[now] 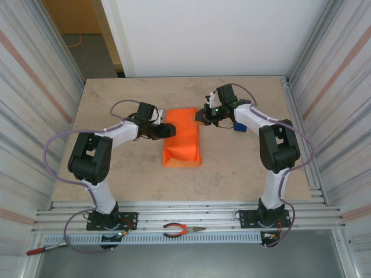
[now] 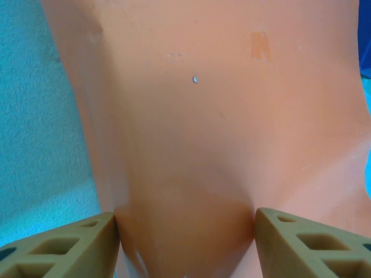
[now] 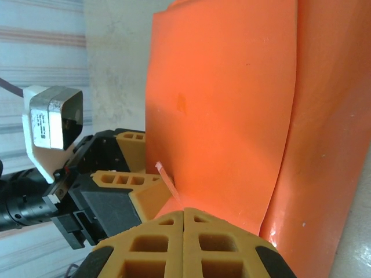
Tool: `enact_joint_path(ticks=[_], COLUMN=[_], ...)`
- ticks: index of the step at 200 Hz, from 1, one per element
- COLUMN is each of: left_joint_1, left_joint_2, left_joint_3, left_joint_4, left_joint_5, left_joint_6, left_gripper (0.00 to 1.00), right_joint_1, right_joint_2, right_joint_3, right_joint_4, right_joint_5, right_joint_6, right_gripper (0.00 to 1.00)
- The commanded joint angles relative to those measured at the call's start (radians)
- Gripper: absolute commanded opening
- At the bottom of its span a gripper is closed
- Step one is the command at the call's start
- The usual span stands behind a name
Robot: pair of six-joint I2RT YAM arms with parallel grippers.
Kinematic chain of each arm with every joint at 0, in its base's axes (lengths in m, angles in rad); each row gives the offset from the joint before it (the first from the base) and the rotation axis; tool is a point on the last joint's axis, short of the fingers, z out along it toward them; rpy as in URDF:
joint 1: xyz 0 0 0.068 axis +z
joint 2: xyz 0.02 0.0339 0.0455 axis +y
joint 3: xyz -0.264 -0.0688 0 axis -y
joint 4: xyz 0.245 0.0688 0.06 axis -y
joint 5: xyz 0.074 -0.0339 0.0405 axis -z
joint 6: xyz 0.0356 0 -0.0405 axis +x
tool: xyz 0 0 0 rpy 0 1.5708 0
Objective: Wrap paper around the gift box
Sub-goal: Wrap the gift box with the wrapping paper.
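The orange paper lies folded into a long bundle mid-table, and the gift box is hidden under it. My left gripper meets the bundle from the left. In the left wrist view its fingers press both sides of a bulge of paper, so the left gripper is part open around it. My right gripper sits at the bundle's far right corner. Seen from the right wrist, the right gripper is shut on a thin clear strip of tape that leans against the paper, beside the left gripper.
A blue tape dispenser stands just behind my right arm. Red-handled pliers lie on the front rail, and another red-handled tool lies at the bottom left. Corrugated walls close in both sides.
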Motion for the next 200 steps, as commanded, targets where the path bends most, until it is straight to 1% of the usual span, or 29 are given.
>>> enact_joint_path(ticks=[1,76,121,138,174,200], left_joint_1=[-0.031,-0.03,-0.03,-0.03,-0.03,-0.03], left_joint_2=[0.053,0.055,0.052,0.053,0.053,0.051], left_joint_3=[-0.029,-0.029,-0.032,-0.031,-0.032,-0.033], left_joint_4=[-0.106,-0.105,-0.105,-0.105,-0.103,-0.104], left_joint_5=[-0.069,-0.069,-0.071,-0.073,-0.073,-0.074], left_joint_6=[0.039,0.04,0.041,0.04,0.039,0.037], left_gripper=[0.62,0.62,0.62,0.62,0.62,0.62], right_joint_1=[0.009,0.01,0.009,0.011,0.031,0.043], right_joint_2=[0.03,0.064,0.077,0.085,0.117,0.132], right_joint_3=[0.047,0.066,0.065,0.067,0.1,0.109], right_joint_4=[-0.053,-0.07,-0.1,-0.124,-0.219,-0.247], right_joint_5=[0.025,0.049,0.084,0.112,0.224,0.253], right_joint_6=[-0.033,-0.042,-0.072,-0.094,-0.175,-0.194], right_gripper=[0.0,0.0,0.0,0.0,0.0,0.0])
